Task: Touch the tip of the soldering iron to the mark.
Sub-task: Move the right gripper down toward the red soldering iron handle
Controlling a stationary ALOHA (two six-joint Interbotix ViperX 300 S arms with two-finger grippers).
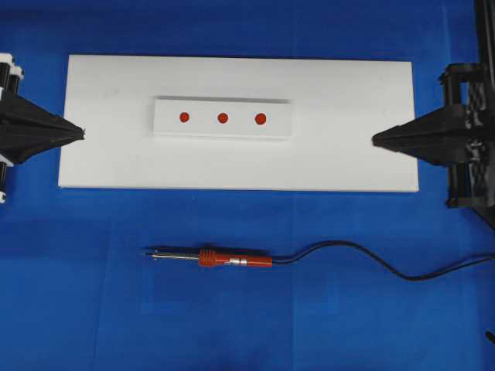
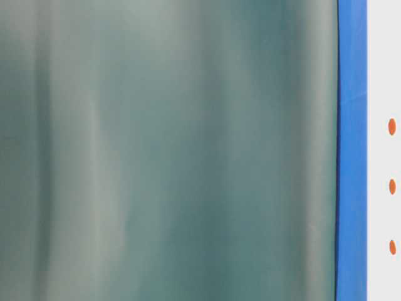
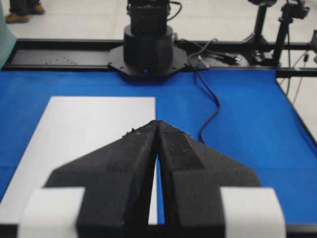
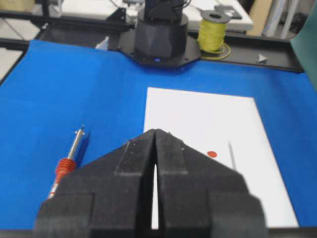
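The soldering iron [image 1: 210, 258] is lying untouched on the blue desk [image 1: 93, 309], below the white board [image 1: 108, 154] bearing the mark [image 1: 223, 118]. Left pincer [image 1: 80, 134] and right pincer [image 1: 374, 139] are both clenched, grasping nothing.

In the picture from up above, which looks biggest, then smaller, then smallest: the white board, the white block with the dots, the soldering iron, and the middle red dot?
1. White board, by far the largest.
2. White block.
3. Soldering iron: nearly as long as the block without its cord, but much thinner.
4. Middle red dot, tiny.
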